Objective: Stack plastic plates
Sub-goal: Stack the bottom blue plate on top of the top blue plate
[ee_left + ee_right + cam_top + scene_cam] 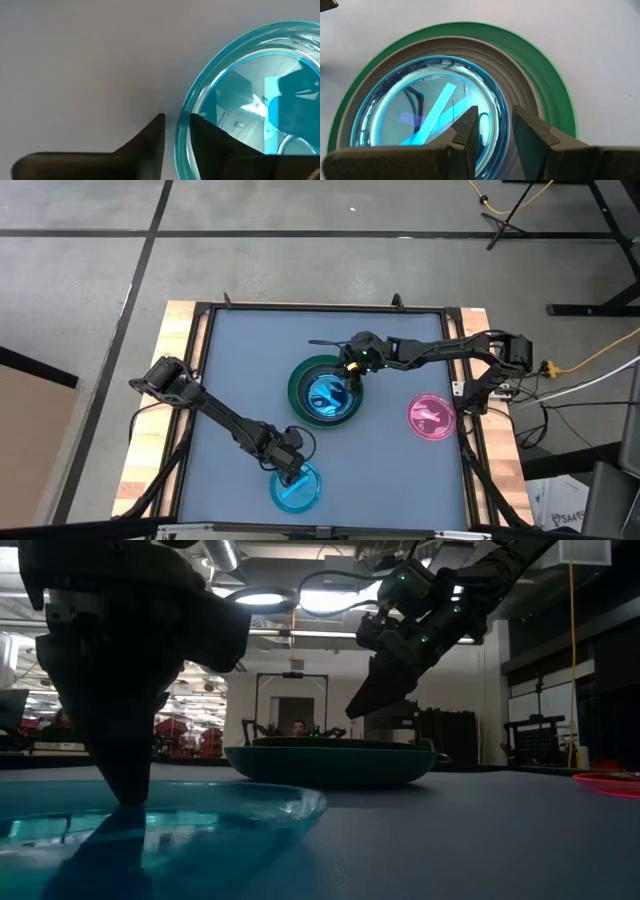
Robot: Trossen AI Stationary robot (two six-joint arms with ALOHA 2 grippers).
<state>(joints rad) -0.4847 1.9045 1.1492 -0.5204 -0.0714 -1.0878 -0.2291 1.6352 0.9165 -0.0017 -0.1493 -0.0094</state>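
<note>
While a stack (326, 393) sits mid-table from above, we leave a pink plate (432, 417) loose. Level view: right gripper (362, 706) hangs above it, spread, empty. Left wrist: left gripper (177, 131) straddles the cyan plate's (250, 90) rim, unclenched.

Dark green plate (300, 380), translucent cyan plates (297, 488), pink plate (432, 418), grey-blue table (400, 480)

Both arms matte black, slim jointed links. Right arm: green indicator lights near wrist, black cabling looped along links. Left claw (170, 135) and right claw (495, 130): dark, wedge-shaped, tapering fingers.
</note>
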